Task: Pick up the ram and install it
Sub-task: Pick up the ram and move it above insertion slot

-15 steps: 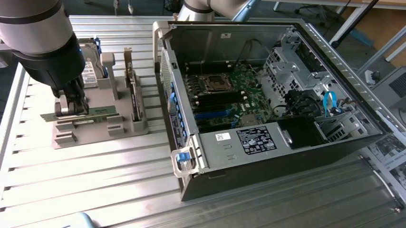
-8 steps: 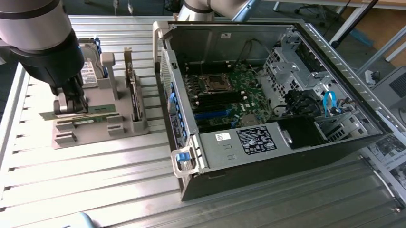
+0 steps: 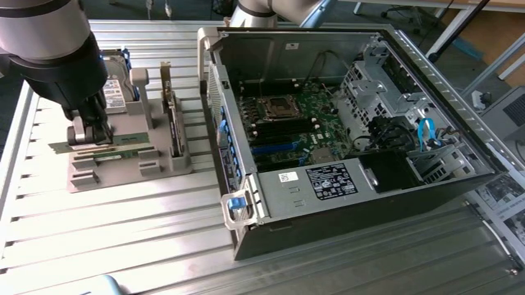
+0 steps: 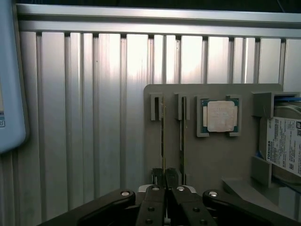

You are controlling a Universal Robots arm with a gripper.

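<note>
The ram (image 3: 123, 140) is a thin green stick held above the grey holder (image 3: 123, 172) at the exterior view's left. My gripper (image 3: 82, 138) stands straight down over about the middle of it. In the wrist view the ram (image 4: 163, 136) shows edge-on, lifted out of its slot of the holder (image 4: 211, 160), and it runs in between the black fingers (image 4: 156, 175). The gripper (image 4: 164, 175) is shut on the ram. A look-alike stick (image 4: 182, 136) sits in the neighbouring slot, apart from the fingers, and lies just in front of the gripped one in the exterior view (image 3: 115, 155).
On the same holder are a square silver processor (image 4: 221, 116) and a labelled hard drive (image 4: 282, 146). The open computer case (image 3: 271, 203) lies at the exterior view's right with its motherboard (image 3: 296, 123) exposed. A ribbed aluminium table (image 3: 123, 233) carries everything.
</note>
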